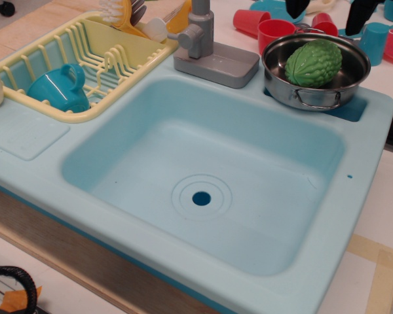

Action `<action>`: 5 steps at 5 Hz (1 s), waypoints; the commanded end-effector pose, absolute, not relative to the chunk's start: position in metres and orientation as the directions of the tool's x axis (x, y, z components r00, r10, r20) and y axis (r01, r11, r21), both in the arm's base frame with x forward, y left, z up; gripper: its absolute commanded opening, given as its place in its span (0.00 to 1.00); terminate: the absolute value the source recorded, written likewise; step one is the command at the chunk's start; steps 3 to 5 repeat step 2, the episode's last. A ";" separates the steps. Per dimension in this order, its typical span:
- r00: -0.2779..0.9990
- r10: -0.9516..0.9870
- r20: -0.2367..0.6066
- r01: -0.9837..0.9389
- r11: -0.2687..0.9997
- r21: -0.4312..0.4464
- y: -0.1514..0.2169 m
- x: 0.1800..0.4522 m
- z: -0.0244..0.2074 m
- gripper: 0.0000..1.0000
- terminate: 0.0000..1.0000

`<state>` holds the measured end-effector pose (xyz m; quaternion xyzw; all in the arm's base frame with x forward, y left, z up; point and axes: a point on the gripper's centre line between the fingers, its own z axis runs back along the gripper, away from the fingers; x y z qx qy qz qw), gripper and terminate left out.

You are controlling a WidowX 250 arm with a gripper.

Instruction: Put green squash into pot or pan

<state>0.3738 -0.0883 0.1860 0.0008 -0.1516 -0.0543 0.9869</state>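
Observation.image view showed the squash lying inside the pot, just below the hand. Hand was spread wide, two dark fingers apart w/ nothing between them, clear above the pot rim and not touching squash. Only the finger ends showed at top edge; rest of the arm was cut off.

Squash rested on its side, filling about half of the pot's inside, one end toward the near-left rim and the other toward the far-right wall. Whether it touched the wall couldn't be told.

Handling, as a guess: squash looked like hollow moulded plastic, so prob. light and stiff, not squashy. Bumpy ridged skin should give fingers some bite, better than a smooth shell, but the rounded oval shape could roll or squirt out if pinched near a tapered end. Best hold would be across the fat middle, fingers either side of the short width. Not fragile by the look of it; a short drop wouldn't hurt.

Pot was shiny steel w/ wire loop handle on the near side, sat on the back right corner of the sink unit, directly under the hand. Prob. light too and could skid if bumped. Red cups stood just left of the hand, behind the pot; tap base further left.

Task looked done: squash in pot, hand free of it.
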 end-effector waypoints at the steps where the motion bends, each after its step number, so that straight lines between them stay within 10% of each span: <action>1: 0.933 -0.101 0.344 0.103 0.995 0.012 -0.087 0.377 0.202 1.00 0.00; 2: 0.933 -0.101 0.344 0.103 0.995 0.012 -0.087 0.377 0.202 1.00 1.00; 5: 0.933 -0.101 0.344 0.103 0.995 0.012 -0.087 0.377 0.202 1.00 1.00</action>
